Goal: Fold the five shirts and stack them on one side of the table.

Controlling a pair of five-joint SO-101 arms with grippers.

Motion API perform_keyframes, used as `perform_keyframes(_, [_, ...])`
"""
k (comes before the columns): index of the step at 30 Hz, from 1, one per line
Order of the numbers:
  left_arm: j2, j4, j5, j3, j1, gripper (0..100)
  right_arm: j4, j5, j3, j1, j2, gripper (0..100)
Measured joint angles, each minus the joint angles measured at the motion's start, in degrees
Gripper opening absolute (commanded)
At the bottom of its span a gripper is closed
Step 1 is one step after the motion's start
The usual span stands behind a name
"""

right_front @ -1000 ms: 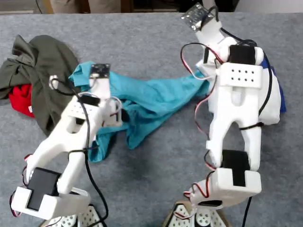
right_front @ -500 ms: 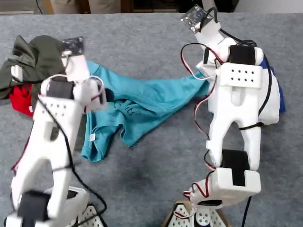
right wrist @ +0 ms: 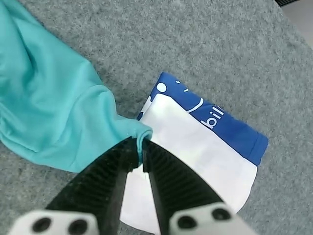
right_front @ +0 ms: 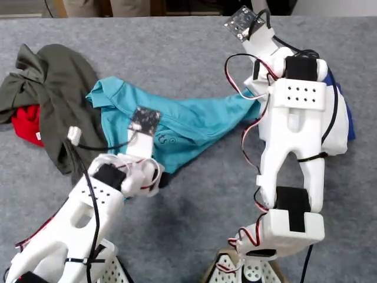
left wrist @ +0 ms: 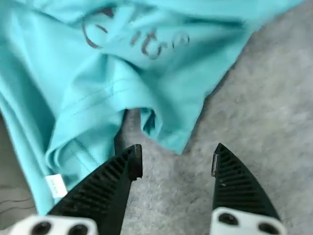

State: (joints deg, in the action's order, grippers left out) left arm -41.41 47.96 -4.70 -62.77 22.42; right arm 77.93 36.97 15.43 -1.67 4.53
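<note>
Pinching gripper (right): the right gripper has its black ribbed fingers pressed together on a bunched end of the teal cotton shirt, and the cloth sits right between the tips.
Teal cotton shirt: it lies crumpled and drawn out across the middle of the grey felt-covered table, one end running under the right arm, the other spreading wide beside the left arm.
Left gripper: the left gripper is spread wide, with nothing between its two black fingers.
Left gripper against the teal cotton shirt: it hangs over bare grey felt just off the shirt's near hem corner; one finger lies close along the folded hem with its small white label, the other is out over the felt.
Print on the teal cotton shirt: a dark grey marking faces up, further into the cloth than the hem corner.
Folded white shirt with a blue band: it lies flat just beside the pinched end of the teal cotton shirt, partly under the right arm.
Olive green shirt: heaped loosely at the far end of the teal cotton shirt from the right gripper, touching its edge.
Red shirt: bundled against the olive green shirt, on the side away from the teal cotton shirt.
</note>
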Motion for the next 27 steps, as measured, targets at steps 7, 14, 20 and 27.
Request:
perform_keyframes(7, [-0.18,-2.99,-0.26,-0.62,2.81,24,0.00,0.00,-0.88,0.00,0.00,0.2])
perform_keyframes(14, [4.31,-2.99,1.93,1.05,5.10,23,0.00,0.00,-1.05,0.00,0.00,0.2])
perform_keyframes(20, [21.27,0.26,1.49,11.16,6.68,20,0.00,0.00,-1.05,0.00,0.00,0.2])
perform_keyframes(27, [28.04,0.09,-0.09,15.74,8.18,21,0.00,0.00,-1.05,0.00,0.00,0.2])
